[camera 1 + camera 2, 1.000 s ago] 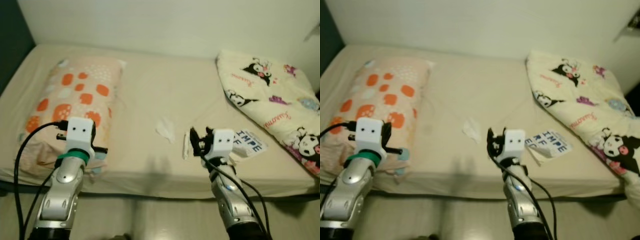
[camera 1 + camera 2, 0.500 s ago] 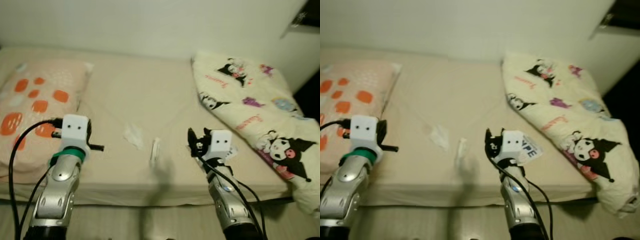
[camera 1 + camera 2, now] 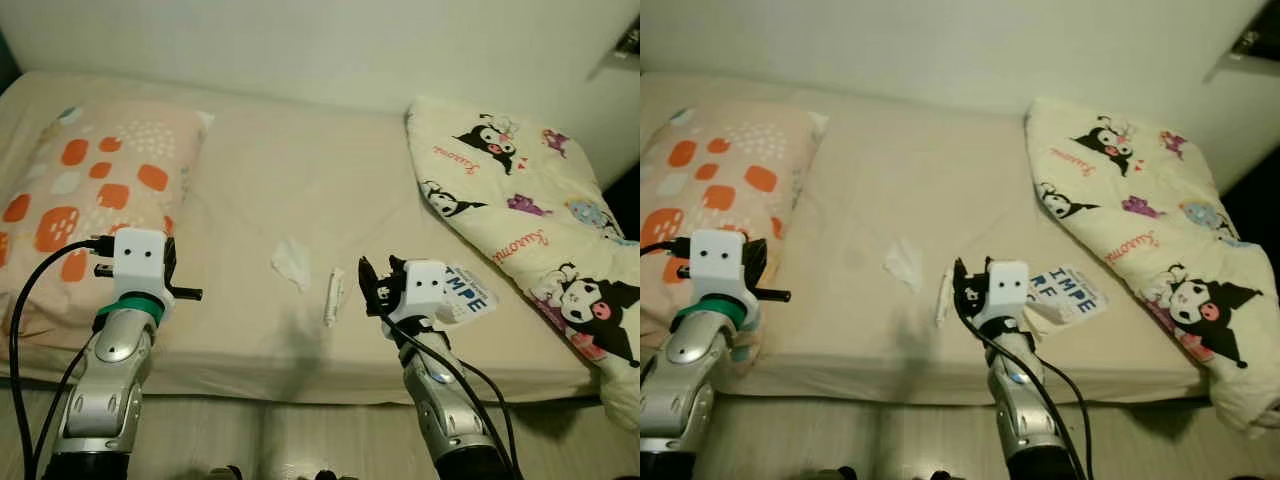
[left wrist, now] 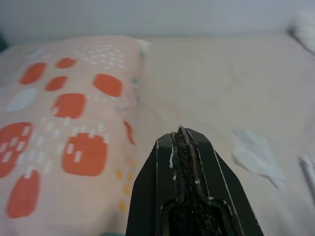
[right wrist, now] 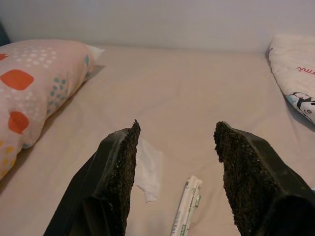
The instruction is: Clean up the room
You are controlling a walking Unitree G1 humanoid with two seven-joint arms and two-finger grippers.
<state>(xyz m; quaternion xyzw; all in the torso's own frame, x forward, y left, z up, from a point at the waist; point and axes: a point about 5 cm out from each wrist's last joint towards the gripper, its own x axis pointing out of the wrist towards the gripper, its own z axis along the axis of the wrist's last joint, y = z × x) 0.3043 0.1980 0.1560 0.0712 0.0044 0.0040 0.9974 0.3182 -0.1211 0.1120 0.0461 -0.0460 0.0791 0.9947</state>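
Note:
On the beige bed sheet (image 3: 300, 170) lie a crumpled white tissue (image 3: 292, 262), a thin white wrapper (image 3: 333, 295) and a printed booklet (image 3: 467, 293). My right gripper (image 3: 376, 283) hovers over the bed's front edge, just right of the wrapper, open and holding nothing. The right wrist view has the wrapper (image 5: 186, 209) lying between and ahead of the fingers (image 5: 120, 167), with the tissue (image 5: 147, 169) beside it. My left gripper (image 3: 188, 294) is shut and holds nothing, at the front edge beside the pillow; its shut tip (image 4: 181, 131) points across the sheet.
An orange-spotted pillow (image 3: 90, 190) lies at the left of the bed. A cartoon-print blanket (image 3: 530, 210) is bunched along the right side. A white wall runs behind the bed. Pale floor (image 3: 300, 440) lies below the front edge.
The whole view has swung back to the left since half a second ago, so the camera moved. Both arms have moved; the right gripper now sits nearer the wrapper.

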